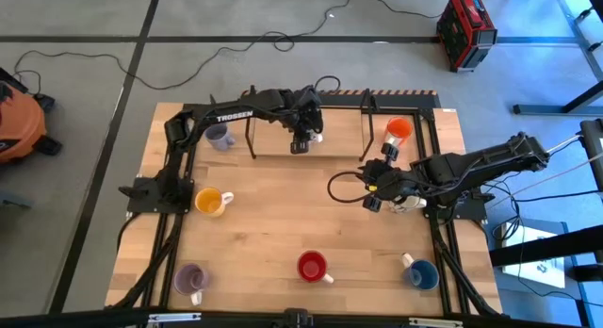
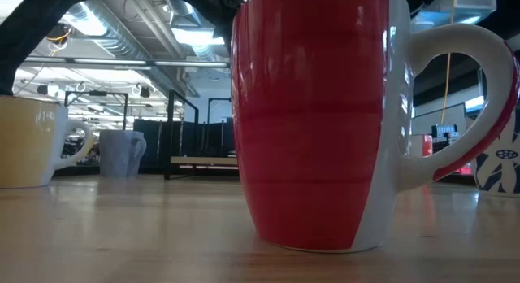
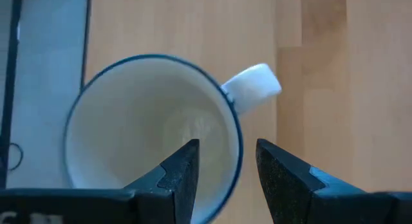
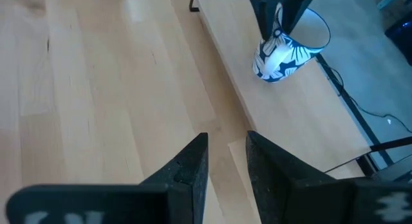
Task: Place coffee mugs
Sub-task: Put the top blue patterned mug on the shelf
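Observation:
A white mug with a blue rim and blue flower pattern (image 3: 148,127) (image 4: 283,53) stands upright on its base on the wooden strip at the table's far edge. My left gripper (image 3: 228,166) (image 1: 300,142) hangs over it, pointing down and open. One finger is above the mug's inside and the other is outside the wall beside the handle (image 3: 254,85). My right gripper (image 4: 226,159) (image 1: 372,194) is open by a narrow gap and hovers over bare wood right of the table's middle. A red mug (image 2: 317,120) (image 1: 313,267) stands near the near edge.
Around the table stand an orange-red mug (image 1: 399,130), a pale purple mug (image 1: 219,137), a yellow-orange mug (image 1: 209,202), a second pale purple mug (image 1: 191,279) and a blue mug (image 1: 421,273). A black frame (image 1: 252,130) stands at the far edge. The middle of the table (image 1: 292,210) is bare wood.

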Controlling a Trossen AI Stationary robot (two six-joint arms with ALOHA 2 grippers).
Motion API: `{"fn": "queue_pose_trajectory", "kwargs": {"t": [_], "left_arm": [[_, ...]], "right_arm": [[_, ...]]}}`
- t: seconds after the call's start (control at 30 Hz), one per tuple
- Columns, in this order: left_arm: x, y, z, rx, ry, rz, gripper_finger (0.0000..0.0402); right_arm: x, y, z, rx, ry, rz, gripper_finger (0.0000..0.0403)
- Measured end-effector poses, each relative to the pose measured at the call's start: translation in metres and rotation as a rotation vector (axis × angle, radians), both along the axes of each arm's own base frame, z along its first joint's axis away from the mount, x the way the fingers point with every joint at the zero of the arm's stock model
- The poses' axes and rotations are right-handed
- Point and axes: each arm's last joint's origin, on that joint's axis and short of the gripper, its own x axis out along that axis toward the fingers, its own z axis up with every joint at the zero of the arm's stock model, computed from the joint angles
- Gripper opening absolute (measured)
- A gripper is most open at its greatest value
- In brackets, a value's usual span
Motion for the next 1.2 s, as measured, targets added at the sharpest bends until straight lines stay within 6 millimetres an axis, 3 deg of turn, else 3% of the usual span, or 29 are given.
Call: {"fn": "queue_pose_trajectory", "kwargs": {"t": [0.17,0.4,0.57,0.77,1.0,1.2], "left_arm": [[0.001,0.002,-0.004,-0.001,0.009,-0.013,0.0113],[0.000,0.003,-0.005,0.023,0.029,-0.079,0.0020],[-0.006,0.000,0.001,0.038,0.053,-0.110,0.0019],[-0.033,-0.002,0.031,0.058,0.091,-0.215,0.0019],[-0.071,0.032,0.036,0.080,0.212,-0.298,0.0019],[-0.085,0.059,0.035,0.123,0.203,-0.287,0.0019]], "right_arm": [[0.000,0.000,0.000,0.000,-0.001,0.000,0.0092],[0.000,0.000,0.000,0.001,-0.005,0.000,0.0092],[0.000,0.000,0.000,0.003,-0.005,0.001,0.0092],[0.000,0.000,0.000,0.004,-0.005,0.002,0.0092],[0.001,0.000,0.000,0.004,-0.007,0.002,0.0092],[0.002,0.001,0.002,0.012,-0.033,0.002,0.0092]]}}
